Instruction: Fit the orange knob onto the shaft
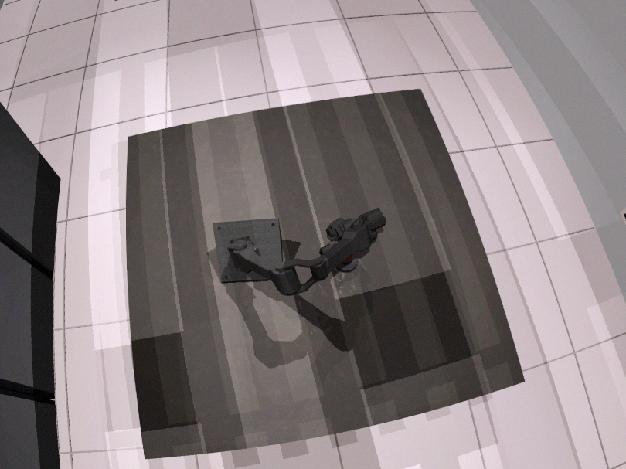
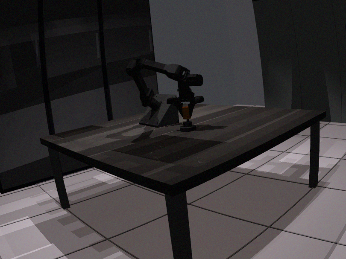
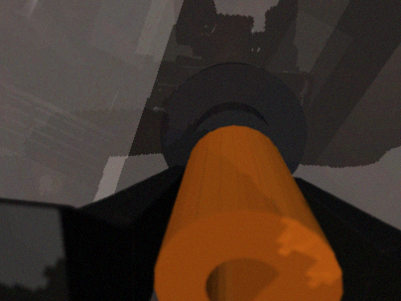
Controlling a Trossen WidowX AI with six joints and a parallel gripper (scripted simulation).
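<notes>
One orange knob (image 1: 348, 258) (image 2: 186, 112) (image 3: 238, 178), cylindrical, upright or nearly so, positioned above the round pedestal (image 1: 345, 267) (image 2: 187, 128) (image 3: 233, 84). Held in the jaws, which stand partly open, closed on its sides; two dark fingers (image 2: 192, 108) flank it, one on each side. Upper end of the knob, in the wrist view: flat, with a hole opening in it, cut off by the lower border; a brighter, ragged patch of light marks one side. Pedestal: dark, stepped, a narrower tier upon a wide round foot, standing on the worktop (image 1: 219, 385) (image 2: 245, 132) (image 3: 74, 78). Shaft (image 2: 187, 120): dark, a short length visible between knob and pedestal; whether its tip is inside the hole cannot be told, nor can the bearing of its flat side. Knob not seated: a gap remains beneath it. One arm (image 1: 341, 249) (image 2: 161, 66), dark, bent, reaching out from a grey base (image 1: 267, 229) (image 2: 169, 109) and turned downward at the wrist; from the top it covers most of the knob. Worktop: dark, wooden in appearance, banded with light and shadow, on dark legs (image 2: 178, 224).
</notes>
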